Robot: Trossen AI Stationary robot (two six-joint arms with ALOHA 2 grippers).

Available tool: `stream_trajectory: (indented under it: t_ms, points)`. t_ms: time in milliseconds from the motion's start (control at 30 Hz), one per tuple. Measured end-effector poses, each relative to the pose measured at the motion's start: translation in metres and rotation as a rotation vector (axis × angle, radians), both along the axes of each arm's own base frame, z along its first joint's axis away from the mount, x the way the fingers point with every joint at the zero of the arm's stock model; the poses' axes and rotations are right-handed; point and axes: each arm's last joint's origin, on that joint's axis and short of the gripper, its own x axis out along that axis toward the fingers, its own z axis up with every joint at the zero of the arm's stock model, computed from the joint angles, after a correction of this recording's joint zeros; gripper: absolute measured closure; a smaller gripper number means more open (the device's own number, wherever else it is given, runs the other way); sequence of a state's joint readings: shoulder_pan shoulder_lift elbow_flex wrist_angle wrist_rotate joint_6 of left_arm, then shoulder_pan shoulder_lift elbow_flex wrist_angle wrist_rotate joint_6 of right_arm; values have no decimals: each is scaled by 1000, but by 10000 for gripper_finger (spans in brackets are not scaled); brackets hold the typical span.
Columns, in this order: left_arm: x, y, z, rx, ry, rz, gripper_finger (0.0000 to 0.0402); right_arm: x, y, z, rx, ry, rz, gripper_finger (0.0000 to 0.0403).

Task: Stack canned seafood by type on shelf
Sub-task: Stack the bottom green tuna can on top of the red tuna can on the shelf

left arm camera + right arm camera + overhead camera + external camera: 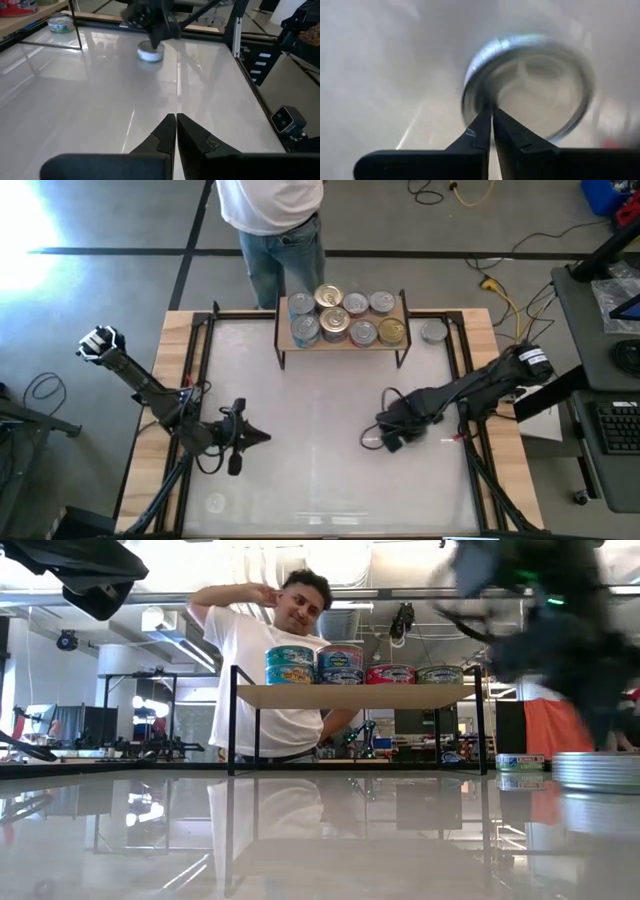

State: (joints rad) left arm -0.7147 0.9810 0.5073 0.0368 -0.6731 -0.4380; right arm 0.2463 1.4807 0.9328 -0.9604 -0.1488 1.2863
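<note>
Several tins of canned seafood [345,315] stand on the shelf [284,330] at the table's far edge; some are stacked two high [290,664]. One tin [432,332] stands on the table right of the shelf. Another silver-topped tin [540,85] stands on the table at centre right, mostly hidden in the high view. My right gripper [492,111] points down at it, shut. My left gripper [262,437] hangs shut over the near left of the table, with nothing in it. My right gripper comes from above with its shut fingertips [485,117] over the tin's silver top, close to its rim [475,95]. The tin stands upright on the table [150,52]. I cannot tell whether the fingertips touch it.
A person [275,220] stands just beyond the shelf at the far edge. Black frame rails [468,380] run along the table's left and right sides. Bare white tabletop [310,470] lies between the two arms and toward the near edge.
</note>
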Motion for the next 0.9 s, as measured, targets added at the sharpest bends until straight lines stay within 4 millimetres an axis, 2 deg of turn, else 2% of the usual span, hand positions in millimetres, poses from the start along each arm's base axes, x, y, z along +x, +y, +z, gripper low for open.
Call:
stream_trajectory:
  t_ms: [167,267,333,467,667,767,900]
  points:
    - [0,2,0,18,-19,64,401,31,0,42,-156,-229,179,392]
    - [1,2,-3,10,-20,110,401,29,5,59,-220,-223,253,392]
    - [2,1,-6,-3,-19,131,401,19,6,61,-242,-128,261,391]
    - [9,-4,-15,2,-9,142,401,-11,4,41,-284,135,211,390]
    - [19,-12,-29,24,-1,165,401,-40,-5,-2,-263,309,129,390]
    - [20,-13,-31,11,6,174,401,-40,-4,-14,-220,279,122,390]
    - [20,-13,-31,11,4,173,401,-20,2,-15,-159,85,159,390]
